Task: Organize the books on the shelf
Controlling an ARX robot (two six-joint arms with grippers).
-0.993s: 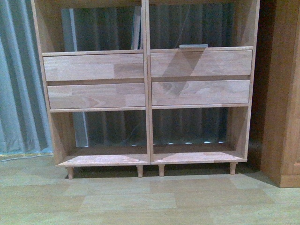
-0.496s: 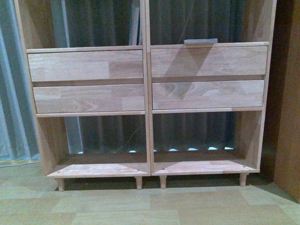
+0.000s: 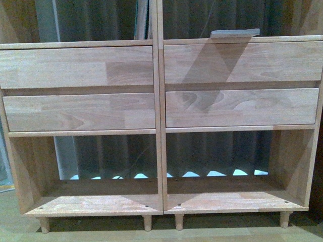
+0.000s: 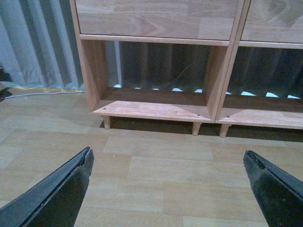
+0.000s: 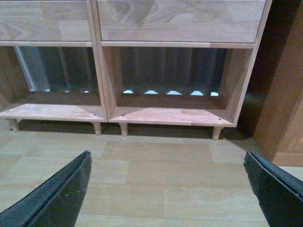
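Observation:
The light-wood shelf (image 3: 160,126) fills the front view, with its four drawer fronts and two bare lower compartments. One of the books (image 3: 234,33) lies flat on the ledge above the right drawers, only its thin grey edge showing. A slim upright book (image 3: 143,19) leans against the central divider in the upper left compartment. Neither arm shows in the front view. My left gripper (image 4: 166,153) hangs open over the floor before the shelf's lower left compartment (image 4: 156,101), holding nothing. My right gripper (image 5: 166,154) is open and holds nothing, facing the lower right compartment (image 5: 173,111).
A darker orange-brown cabinet (image 5: 284,94) stands close to the shelf's right side. Grey-blue curtains (image 4: 33,42) hang behind and to the left of the shelf. A pale cable (image 4: 38,93) runs along the floor at the curtain's foot. Pale wood-plank floor (image 4: 156,175) lies under both grippers.
The front view has closed in on the shelf, which now spans the whole frame. The curtain beside the shelf and the dark cabinet have mostly slid out of that view. The books have not moved.

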